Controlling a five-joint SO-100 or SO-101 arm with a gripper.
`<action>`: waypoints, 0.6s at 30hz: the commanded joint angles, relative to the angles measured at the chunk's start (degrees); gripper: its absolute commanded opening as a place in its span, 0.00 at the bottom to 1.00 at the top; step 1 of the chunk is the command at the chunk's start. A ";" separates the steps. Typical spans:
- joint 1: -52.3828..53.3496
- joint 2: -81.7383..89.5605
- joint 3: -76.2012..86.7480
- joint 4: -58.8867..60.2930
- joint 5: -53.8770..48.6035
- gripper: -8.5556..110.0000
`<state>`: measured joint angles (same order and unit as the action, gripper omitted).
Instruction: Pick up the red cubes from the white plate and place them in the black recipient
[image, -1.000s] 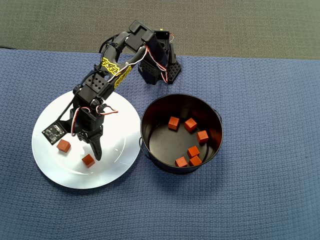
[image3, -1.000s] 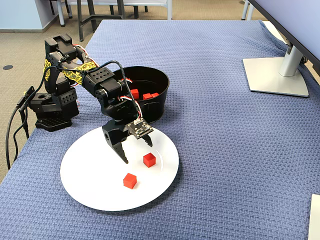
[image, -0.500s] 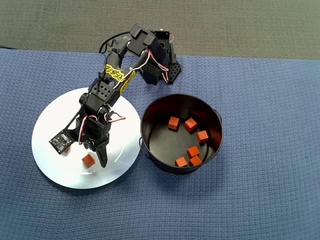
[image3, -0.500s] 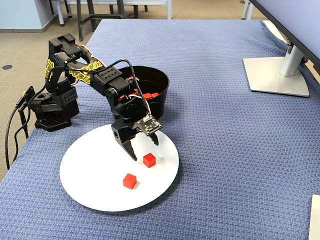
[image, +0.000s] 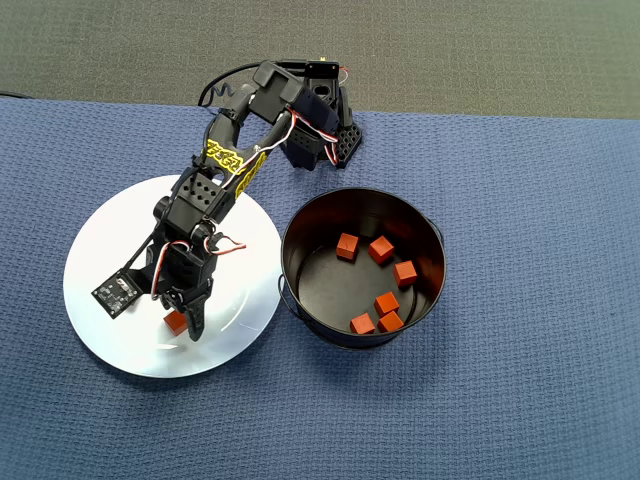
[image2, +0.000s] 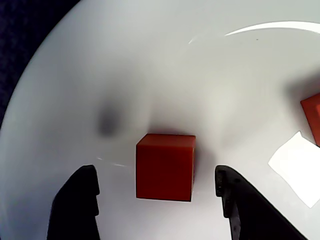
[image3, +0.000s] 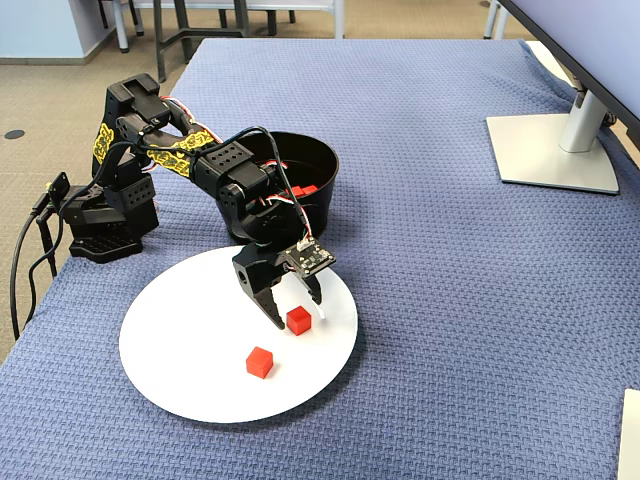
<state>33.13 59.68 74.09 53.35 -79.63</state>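
The tool (image2: 157, 200) stands open astride one red cube (image2: 165, 166) on the white plate (image2: 150, 75), jaws clear of it; six cubes lie in the black recipient (image: 300, 240).

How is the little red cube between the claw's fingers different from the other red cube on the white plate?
The small matte orange-red cube by the open black claw sits between its two fingers, not yet squeezed; the other orange-red cube lies out in the open with nothing around it. In the fixed view, the first is nearer the round black metal pot, the second nearer the camera. Both look alike and rest flat on the round glossy white plate.
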 joint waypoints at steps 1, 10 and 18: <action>-0.35 0.79 -3.87 0.18 0.70 0.23; -0.26 0.88 -3.87 1.23 0.44 0.17; 0.26 1.49 -4.75 1.41 0.79 0.07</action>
<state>33.13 59.68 73.74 54.05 -79.45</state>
